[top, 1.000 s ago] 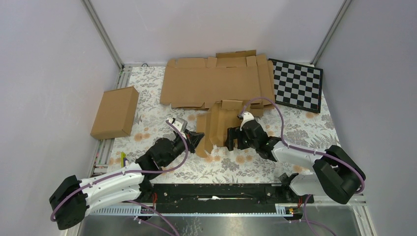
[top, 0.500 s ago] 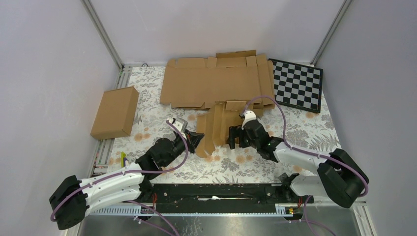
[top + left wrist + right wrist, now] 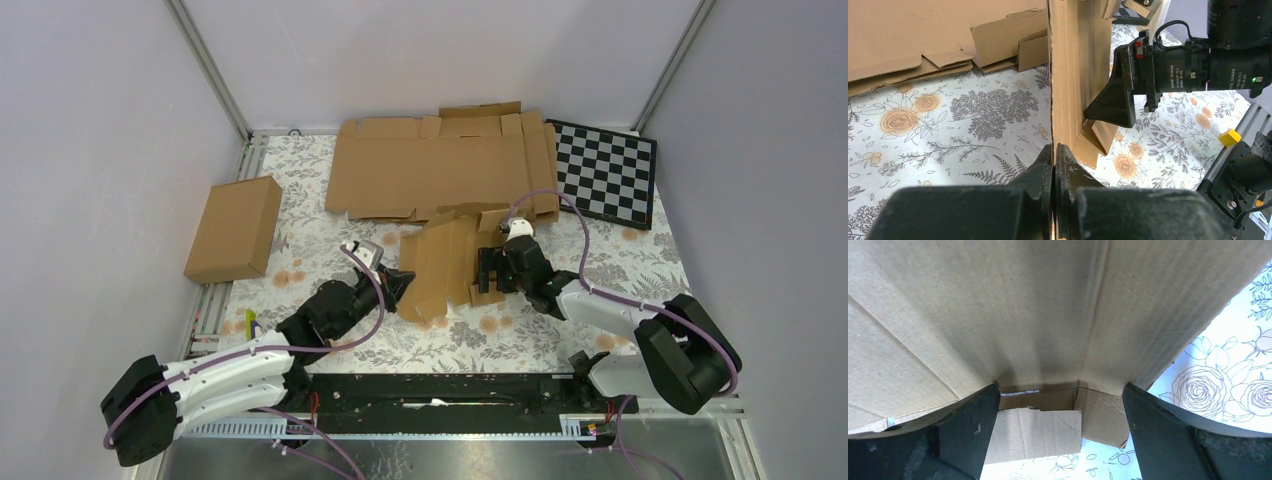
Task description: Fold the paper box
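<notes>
The paper box (image 3: 440, 268) is a small creased brown mailer, partly folded, in the middle of the table. My left gripper (image 3: 400, 284) is shut on its near left edge. In the left wrist view the pinched panel (image 3: 1073, 75) stands upright from the gripper (image 3: 1054, 150). My right gripper (image 3: 489, 270) is open at the box's right side. Its fingers (image 3: 968, 430) stand wide apart against the cardboard (image 3: 1023, 315), with small tabbed flaps (image 3: 1038, 432) between them. The right gripper's finger (image 3: 1113, 102) touches the panel in the left wrist view.
A larger closed carton (image 3: 235, 228) lies at the left. Wide flat cardboard sheets (image 3: 440, 165) lie behind the box, touching its far flaps. A checkerboard (image 3: 605, 172) is at the back right. A small yellow block (image 3: 1230, 136) sits near the front rail.
My right gripper has moved toward the far right along the box, and the box's right panels have shifted and lowered with it. The left gripper has kept its hold in place.
</notes>
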### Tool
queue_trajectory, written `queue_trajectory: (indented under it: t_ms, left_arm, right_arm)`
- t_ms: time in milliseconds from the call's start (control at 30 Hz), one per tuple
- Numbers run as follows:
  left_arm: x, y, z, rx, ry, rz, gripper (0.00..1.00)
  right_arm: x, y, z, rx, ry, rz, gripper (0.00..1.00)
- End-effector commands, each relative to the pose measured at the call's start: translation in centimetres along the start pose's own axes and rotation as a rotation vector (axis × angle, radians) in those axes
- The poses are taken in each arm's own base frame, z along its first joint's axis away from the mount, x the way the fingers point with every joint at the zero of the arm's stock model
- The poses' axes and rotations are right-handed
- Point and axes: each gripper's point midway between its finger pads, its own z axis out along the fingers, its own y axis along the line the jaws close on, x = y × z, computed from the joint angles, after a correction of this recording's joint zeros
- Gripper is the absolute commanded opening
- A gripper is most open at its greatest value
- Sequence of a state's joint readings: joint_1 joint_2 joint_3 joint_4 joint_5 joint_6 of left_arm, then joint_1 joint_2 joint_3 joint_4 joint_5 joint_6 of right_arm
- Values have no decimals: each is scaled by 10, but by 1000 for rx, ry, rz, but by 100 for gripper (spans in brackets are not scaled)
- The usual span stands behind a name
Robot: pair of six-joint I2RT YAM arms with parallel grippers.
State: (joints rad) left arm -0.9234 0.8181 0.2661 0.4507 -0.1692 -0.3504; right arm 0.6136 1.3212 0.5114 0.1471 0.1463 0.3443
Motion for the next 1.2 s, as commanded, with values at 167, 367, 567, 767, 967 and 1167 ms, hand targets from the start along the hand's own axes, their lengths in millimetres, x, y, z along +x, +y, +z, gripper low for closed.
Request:
queue_trajectory:
  t_ms: [167, 367, 567, 767, 967, 1167]
  left_arm:
    - [-22, 5, 7, -51, -34, 45, 0]
    - [-22, 23, 11, -98, 25, 96, 0]
    - [-28, 27, 16, -73, 30, 93, 0]
    - [-25, 24, 20, -47, 35, 77, 0]
    - [-23, 28, 24, -67, 52, 56, 0]
    - [-23, 37, 25, -111, 57, 30, 0]
  right_arm:
    - [-33, -15, -12, 34, -105, 13, 100]
    - [-42, -21, -19, -71, -156, 129, 100]
    - [-39, -3, -10, -182, -107, 130, 100]
    - [-24, -8, -3, -150, -49, 158, 98]
    - [-10, 7, -7, -170, -16, 113, 88]
    - [-1, 24, -15, -201, -11, 85, 85]
